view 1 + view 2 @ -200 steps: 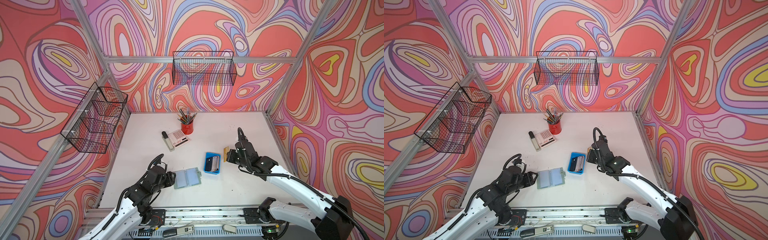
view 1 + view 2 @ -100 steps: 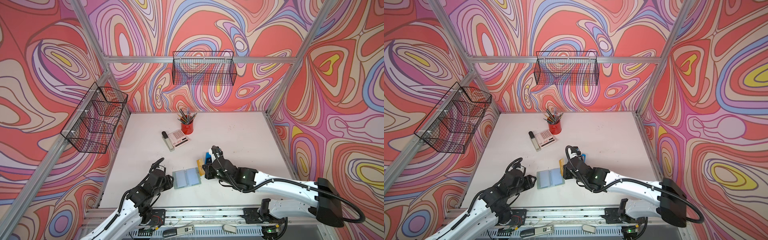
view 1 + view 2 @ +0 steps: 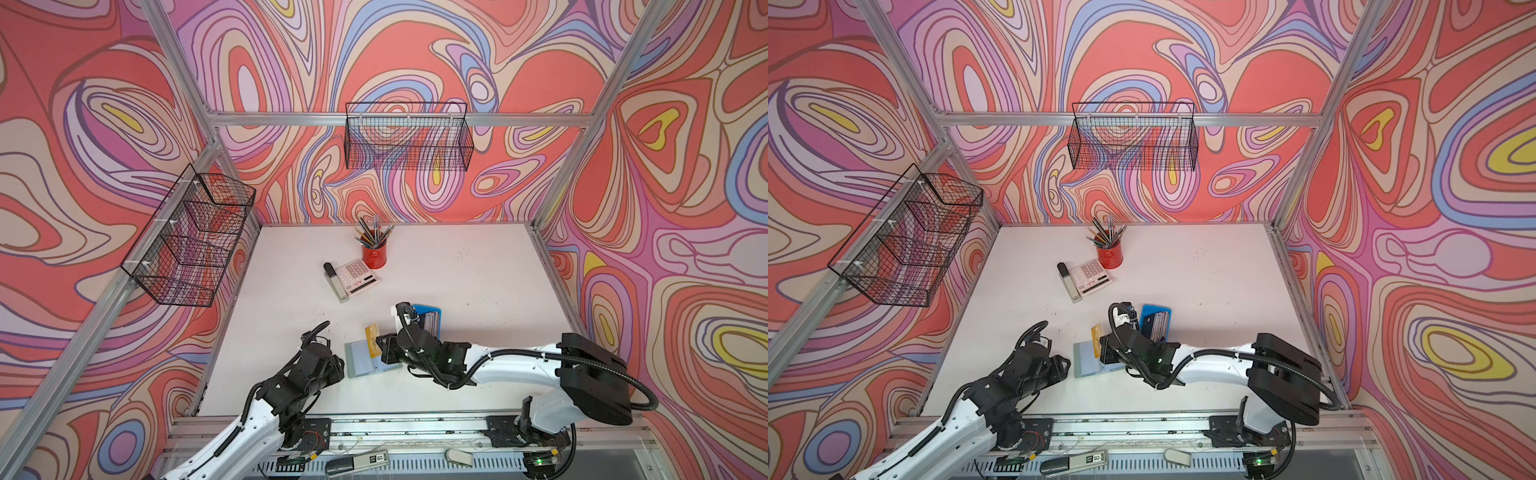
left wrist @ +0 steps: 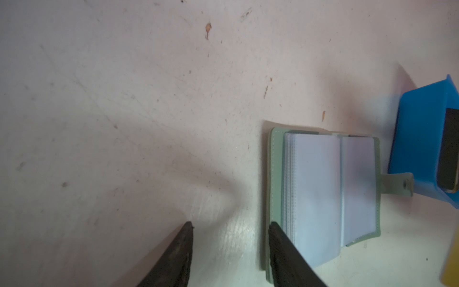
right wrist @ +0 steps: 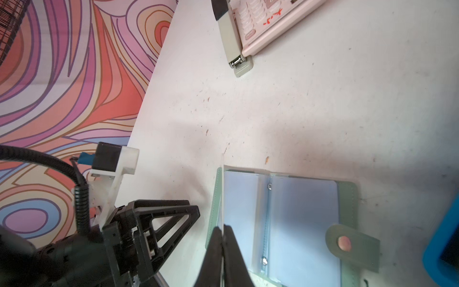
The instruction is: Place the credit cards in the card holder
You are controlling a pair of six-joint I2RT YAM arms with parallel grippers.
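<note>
Logging this moment: your right gripper (image 5: 223, 232) was clenched on a yellow card (image 3: 372, 337), pinching it by one end. In the right wrist view that card showed edge-on, a thin pale line standing over the open card holder (image 5: 298, 218), on the page away from the snap tab. I could not tell whether its far edge touched the page or had entered a sleeve.

You had the card holder lying open and flat on the white surface (image 3: 457, 257), near the front edge, with the clear sleeves facing up. Its tab reached over to the side of the blue tray (image 4: 419, 139). The other cards (image 3: 430, 325) stood on edge inside that tray. In both top views the tray sat just behind the right arm's wrist.

Your left gripper (image 4: 230, 225) was released. Its jaws stood apart with only bare surface between them. One finger sat right at the holder's outer edge; contact could not be judged.

Farther back, a stapler (image 3: 334, 282) and a calculator (image 3: 357, 276) lay side by side. A red cup of pencils (image 3: 374, 255) stood just behind them. All three were well apart from the holder.
</note>
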